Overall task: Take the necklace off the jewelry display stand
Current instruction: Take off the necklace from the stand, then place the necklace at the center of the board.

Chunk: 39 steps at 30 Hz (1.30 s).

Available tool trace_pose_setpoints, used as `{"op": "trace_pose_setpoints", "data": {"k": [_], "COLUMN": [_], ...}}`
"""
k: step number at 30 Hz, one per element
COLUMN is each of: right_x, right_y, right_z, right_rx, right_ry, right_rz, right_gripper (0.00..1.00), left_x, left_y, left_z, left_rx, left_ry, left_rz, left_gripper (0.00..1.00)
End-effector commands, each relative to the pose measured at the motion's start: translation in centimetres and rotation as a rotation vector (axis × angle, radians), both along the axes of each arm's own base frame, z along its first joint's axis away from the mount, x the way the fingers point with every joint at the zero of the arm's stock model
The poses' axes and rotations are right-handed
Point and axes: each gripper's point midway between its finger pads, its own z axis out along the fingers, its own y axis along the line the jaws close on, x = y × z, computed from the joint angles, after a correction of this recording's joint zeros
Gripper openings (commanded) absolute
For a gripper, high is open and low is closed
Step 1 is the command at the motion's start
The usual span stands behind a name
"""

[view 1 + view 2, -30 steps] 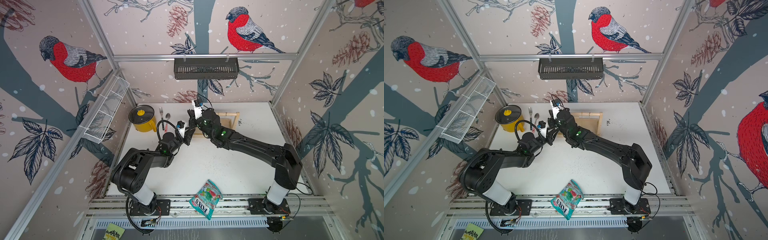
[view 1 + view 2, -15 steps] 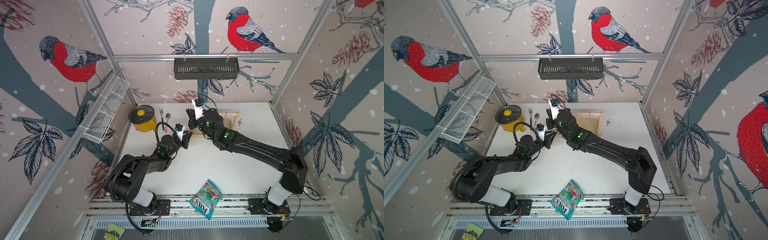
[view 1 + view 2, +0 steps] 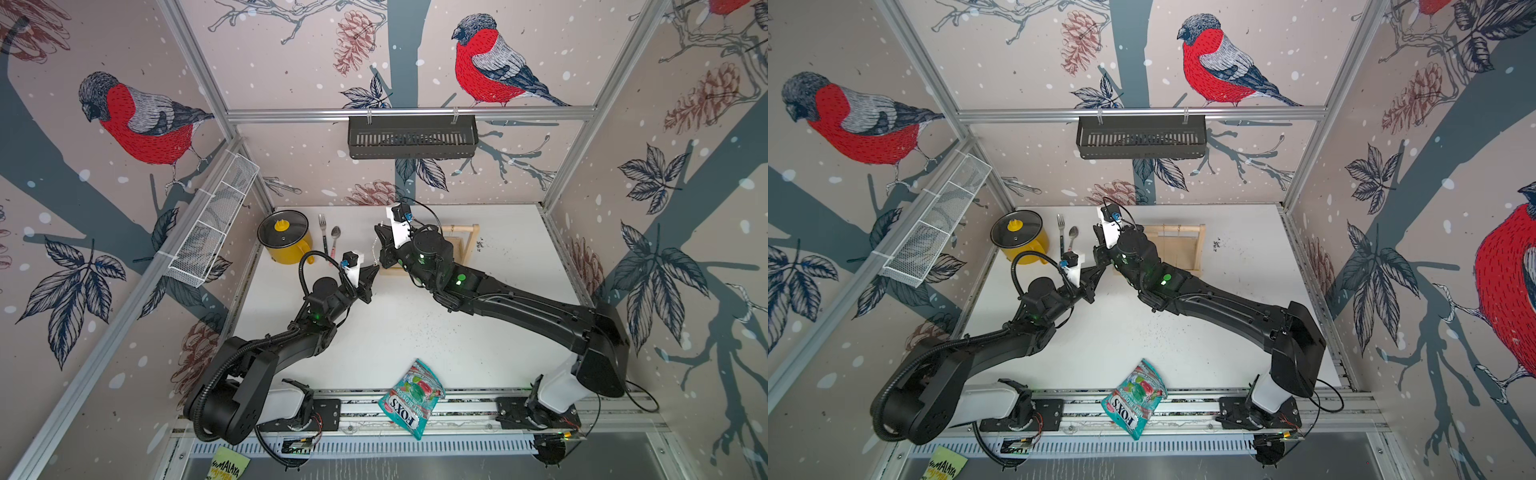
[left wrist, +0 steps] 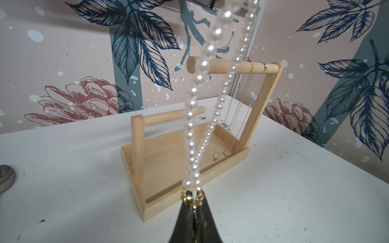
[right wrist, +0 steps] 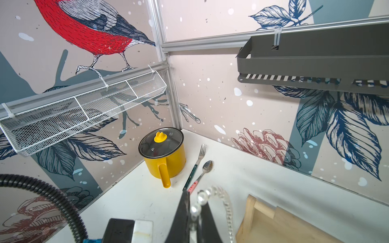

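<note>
Step in hand: by my judgement, carrying the pearl necklace [image 4: 190, 126] clear of the jewelry display stand [image 4: 259, 105].
Doing it well: move both arms together toward 9 o'clock, away from the free end of the dowel bar [image 4: 221, 67]. Leave the strand some slack and keep it off the gold chains [image 4: 251, 67].
Left gripper [image 4: 192, 202]: fingers together, clamped on the gold clasp [image 4: 192, 196].
Right gripper [image 5: 194, 212]: fingers pinched on pearls at the strand's upper end.
Necklace: strung between the grippers, at 9 o'clock of the stand in a top view [image 3: 375, 254].

White pearl necklace [image 4: 190, 126] off the bar, doubled strand hanging in a slack curve, just left of light wooden jewelry display stand [image 4: 260, 105], upright at far centre.
</note>
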Motion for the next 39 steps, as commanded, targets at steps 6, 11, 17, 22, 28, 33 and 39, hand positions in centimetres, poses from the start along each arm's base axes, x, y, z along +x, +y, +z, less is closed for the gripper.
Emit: {"op": "trace_pose_setpoints", "data": {"k": [6, 11, 17, 22, 28, 33, 39], "right_x": [-2.3, -4.3, -5.9, -6.3, -6.4, -5.5, -3.7], "right_y": [-0.6, -0.7, -1.2, -1.2, -0.3, 0.1, 0.1], "right_z": [-0.6, -2.5, -6.1, -8.8, -11.2, -12.6, -14.8], "right_rx": [-0.01, -0.022, -0.025, -0.035, -0.048, -0.07, -0.085], "right_ry": [0.019, 0.054, 0.119, 0.187, 0.224, 0.237, 0.284], "right_rz": [0.01, 0.024, 0.023, 0.013, 0.014, -0.008, -0.009], "right_gripper": [0.0, 0.0, 0.0, 0.0, 0.0, 0.0, 0.0], "left_x": [-4.1, -7.8, -12.5, -14.2, -15.2, -15.3, -15.2], "left_y": [-0.2, -0.5, 0.5, 2.0, 2.0, 2.1, 2.5], "left_z": [-2.3, -5.1, -7.9, -9.7, -11.3, -13.0, -14.2], "left_rx": [-0.066, -0.091, -0.146, -0.197, -0.236, -0.202, -0.171], "left_ry": [0.139, 0.259, 0.336, 0.425, 0.528, 0.623, 0.688], "left_rz": [-0.076, -0.091, -0.077, -0.036, -0.041, -0.004, 0.048], "left_gripper": [0.0, 0.0, 0.0, 0.0, 0.0, 0.0, 0.0]}}
